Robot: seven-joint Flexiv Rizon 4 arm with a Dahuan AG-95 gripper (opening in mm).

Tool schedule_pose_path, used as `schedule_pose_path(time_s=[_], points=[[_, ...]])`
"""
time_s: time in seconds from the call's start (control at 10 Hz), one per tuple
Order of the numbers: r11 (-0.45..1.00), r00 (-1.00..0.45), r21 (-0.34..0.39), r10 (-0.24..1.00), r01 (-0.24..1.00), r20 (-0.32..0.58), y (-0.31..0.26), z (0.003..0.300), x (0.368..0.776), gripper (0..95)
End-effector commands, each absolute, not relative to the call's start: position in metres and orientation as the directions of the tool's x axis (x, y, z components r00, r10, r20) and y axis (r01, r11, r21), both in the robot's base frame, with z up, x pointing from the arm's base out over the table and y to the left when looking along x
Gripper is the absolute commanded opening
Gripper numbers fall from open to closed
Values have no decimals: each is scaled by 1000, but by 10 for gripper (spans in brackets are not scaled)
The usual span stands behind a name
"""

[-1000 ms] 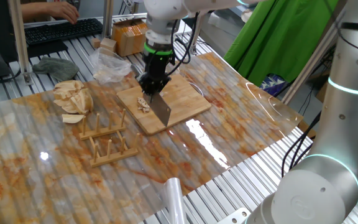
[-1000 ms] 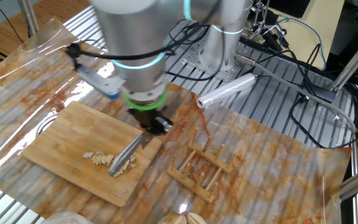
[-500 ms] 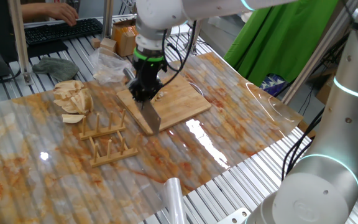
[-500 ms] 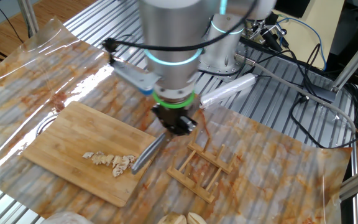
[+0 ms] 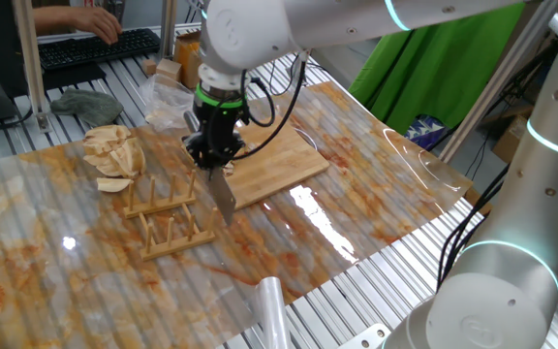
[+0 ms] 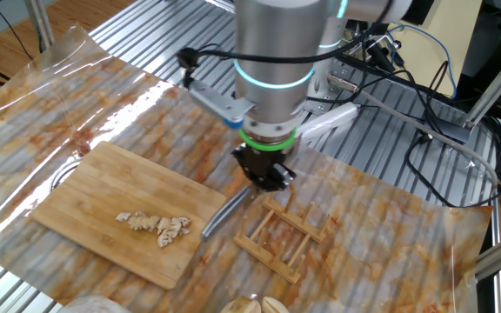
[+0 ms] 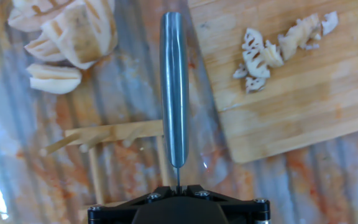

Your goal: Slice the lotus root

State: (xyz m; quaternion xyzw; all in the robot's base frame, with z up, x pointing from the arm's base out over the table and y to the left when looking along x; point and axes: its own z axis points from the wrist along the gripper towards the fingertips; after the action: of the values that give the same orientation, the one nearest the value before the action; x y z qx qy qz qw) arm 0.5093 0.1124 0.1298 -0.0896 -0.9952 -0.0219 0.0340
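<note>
Here, robot arm over table, gripper (image 6: 264, 176) pointing down, jaws clamped tight on blade of cleaver. Blade hangs edge-down, off cutting board (image 6: 85, 196), between board and wooden rack (image 6: 281, 236) (blade seen end-on in hand view, thin steel strip). Lotus root (image 6: 155, 226) lies as few thin pale slices in row on board, apart from blade. Heap of pale wedges (image 5: 112, 154) sits on table beyond rack.

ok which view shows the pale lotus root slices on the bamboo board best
The hand view: the pale lotus root slices lie close and sharp, holes visible. The other fixed view shows them as a small row on the bamboo cutting board. In one fixed view the arm hides them.
</note>
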Motion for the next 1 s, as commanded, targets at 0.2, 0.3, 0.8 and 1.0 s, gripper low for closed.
schedule_pose_path(time_s=[0.2,0.3,0.8,1.0], points=[[982,-982,39,181,184,56,119,125,517,0],[983,-983,42,175,177,50,121,122,521,0],[986,-987,52,154,156,38,127,93,530,0],[986,-987,55,158,160,29,129,77,533,0]])
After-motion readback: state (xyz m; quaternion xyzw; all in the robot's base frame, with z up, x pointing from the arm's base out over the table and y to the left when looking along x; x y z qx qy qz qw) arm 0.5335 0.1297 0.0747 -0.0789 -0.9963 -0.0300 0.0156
